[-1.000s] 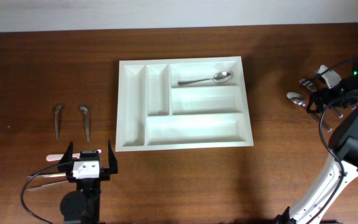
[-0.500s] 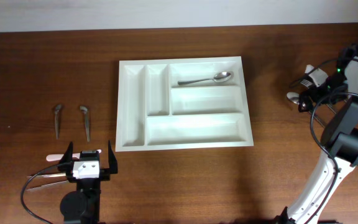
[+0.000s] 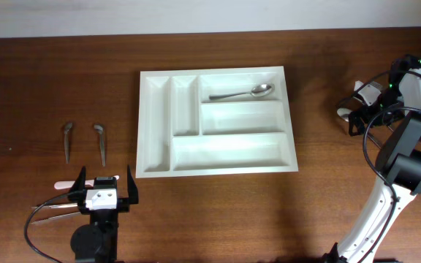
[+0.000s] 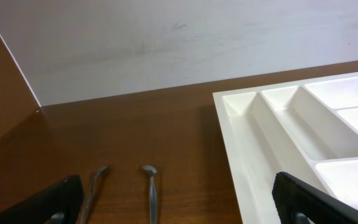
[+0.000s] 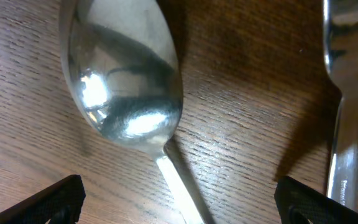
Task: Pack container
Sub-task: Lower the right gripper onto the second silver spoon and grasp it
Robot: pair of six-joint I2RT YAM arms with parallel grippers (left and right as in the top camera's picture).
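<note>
The left arm (image 3: pixel 93 235) is sitting at seven o'clock in the overhead view. Its left gripper (image 3: pixel 107 184) is pointing toward twelve, with both jaws standing wide apart. The right arm (image 3: pixel 404 161) is standing up from five o'clock and arching toward three. Its right gripper (image 3: pixel 355 111) is aiming steeply downward with the jaws fully spread, and its dark fingertips (image 5: pixel 48 202) are showing only at the wrist view's bottom corners.
</note>
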